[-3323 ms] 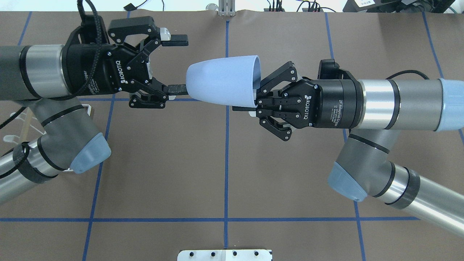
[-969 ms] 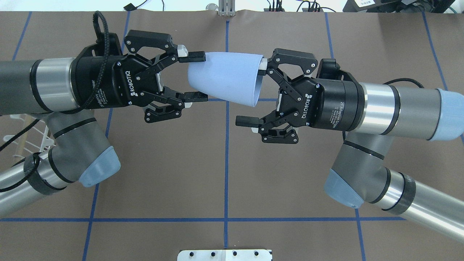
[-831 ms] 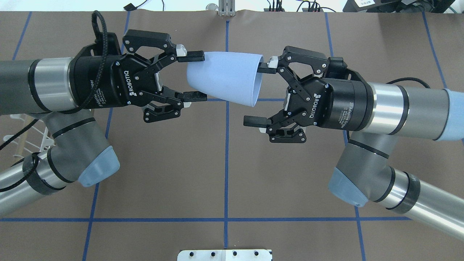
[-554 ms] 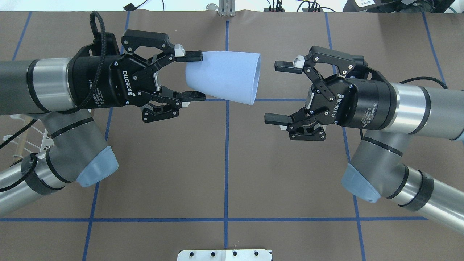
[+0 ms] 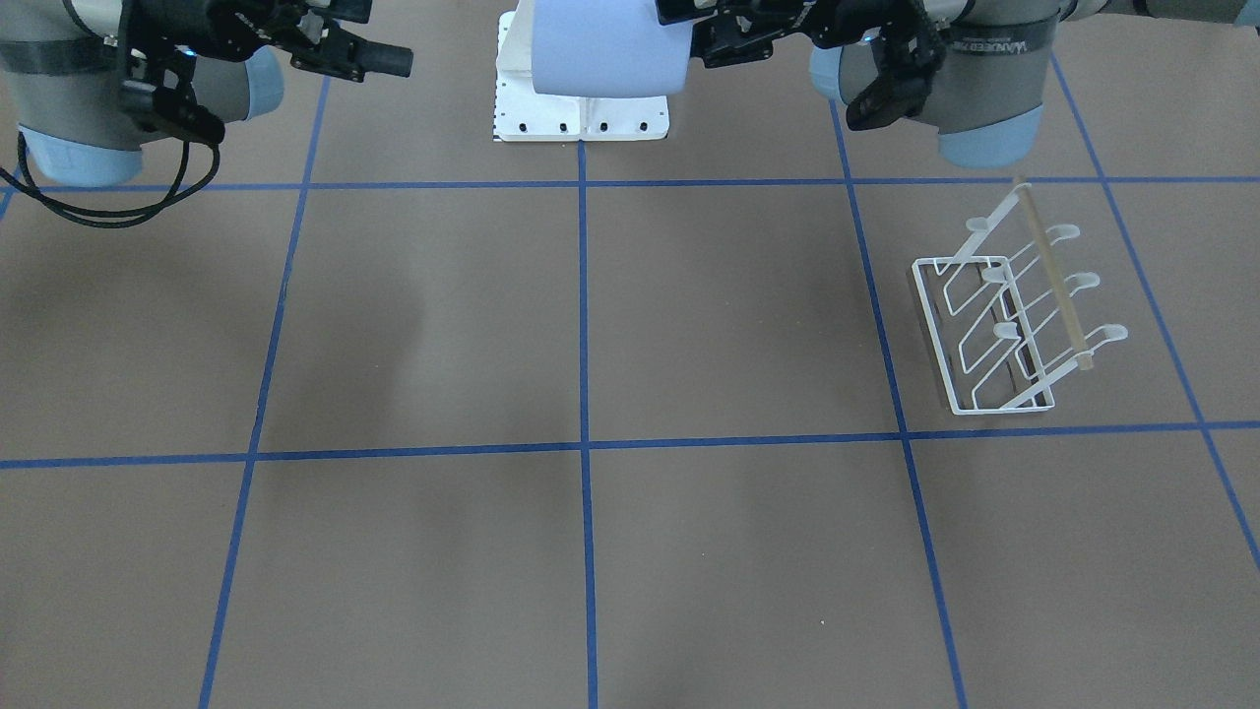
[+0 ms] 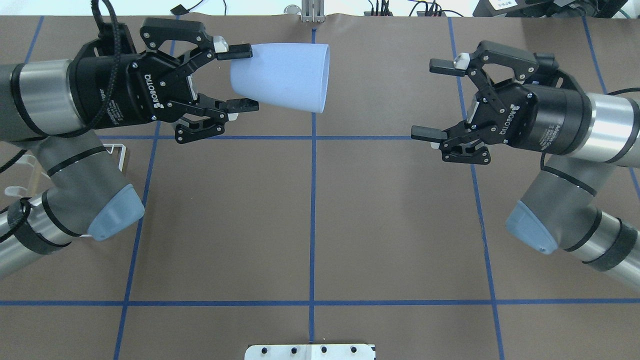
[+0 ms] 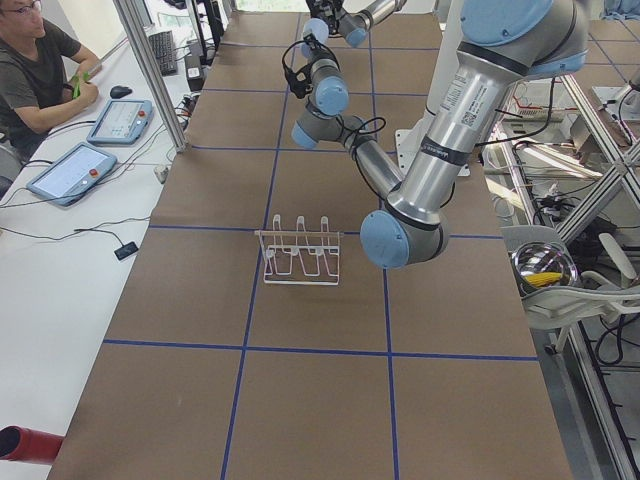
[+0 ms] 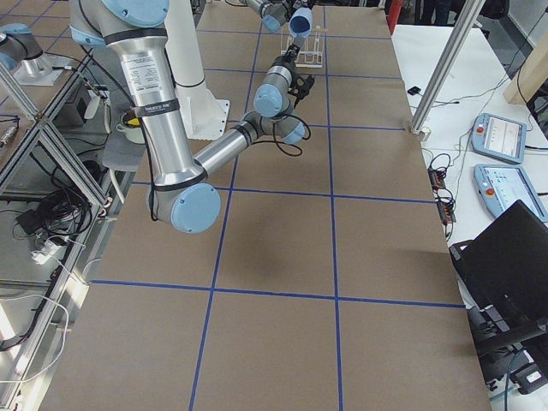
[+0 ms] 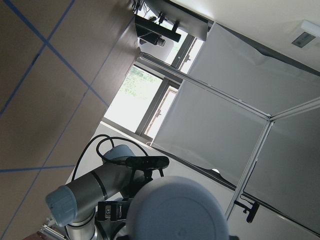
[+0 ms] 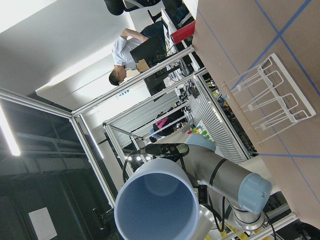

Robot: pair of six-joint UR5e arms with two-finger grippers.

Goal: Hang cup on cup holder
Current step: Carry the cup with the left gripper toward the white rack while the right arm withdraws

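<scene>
The light blue-grey cup [image 6: 282, 75] hangs on its side above the table, mouth turned toward the right arm. My left gripper [image 6: 243, 77] is shut on the cup's narrow closed end. Well apart from the rim, my right gripper [image 6: 431, 100] stands open and holds nothing. The right wrist view looks into the cup's mouth [image 10: 157, 205]. The white wire cup holder [image 5: 1014, 315] with its wooden top bar stands on the table on my left side, below the left arm. Only a corner of the cup holder [image 6: 121, 152] shows from overhead.
The robot's white base plate [image 5: 581, 108] lies at the table's near edge. Blue tape lines grid the brown table. A seated person [image 7: 30, 70] and tablets [image 7: 120, 120] are at a side table beyond the far edge.
My right gripper let go of the cup's rim, opened and drew back to the right. The left gripper closed on the cup's base and carried it left and farther away.
</scene>
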